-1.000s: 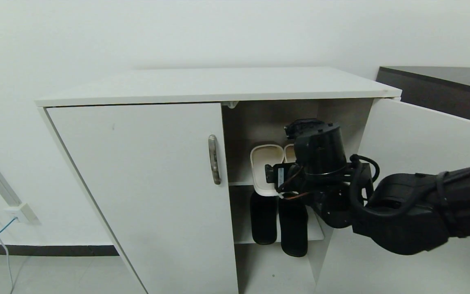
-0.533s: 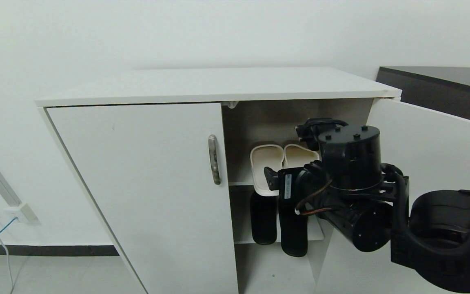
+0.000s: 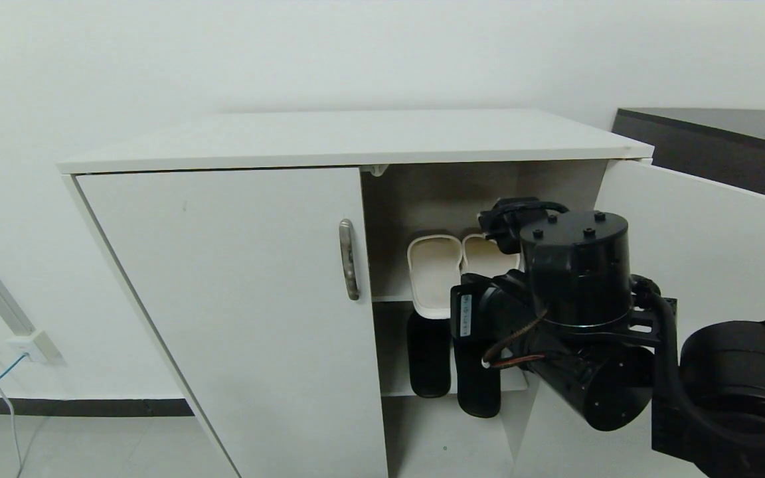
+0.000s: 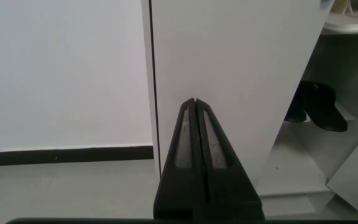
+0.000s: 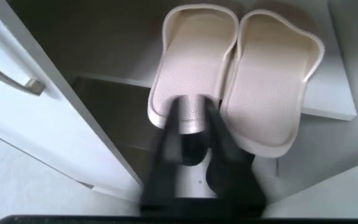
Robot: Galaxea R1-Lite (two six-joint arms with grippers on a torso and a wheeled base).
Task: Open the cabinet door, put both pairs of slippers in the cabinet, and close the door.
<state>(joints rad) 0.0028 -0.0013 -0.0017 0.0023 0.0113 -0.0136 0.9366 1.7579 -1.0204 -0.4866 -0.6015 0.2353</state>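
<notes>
- My right gripper [image 5: 191, 112] hangs just in front of the cabinet's [image 3: 356, 136] open right half, level with the upper shelf. Its fingers are almost shut and hold nothing.
- The cream slippers [image 5: 197, 56] lie side by side on the cabinet's upper shelf, their near ends sticking out past the shelf's front edge. They are near my right fingertips but apart from them.
- The black slippers [image 3: 429, 362] sit on the cabinet's lower shelf, directly under the cream pair, and also overhang the front edge.
- The cabinet's right door [image 3: 688, 219] is swung wide open, beside my right arm.
- The cabinet's left door [image 3: 223, 299] is closed, with its metal handle [image 3: 348, 259] upright near the cabinet's middle.
- My left gripper [image 4: 194, 106] is low in front of the closed left door, fingers pressed together and empty.
</notes>
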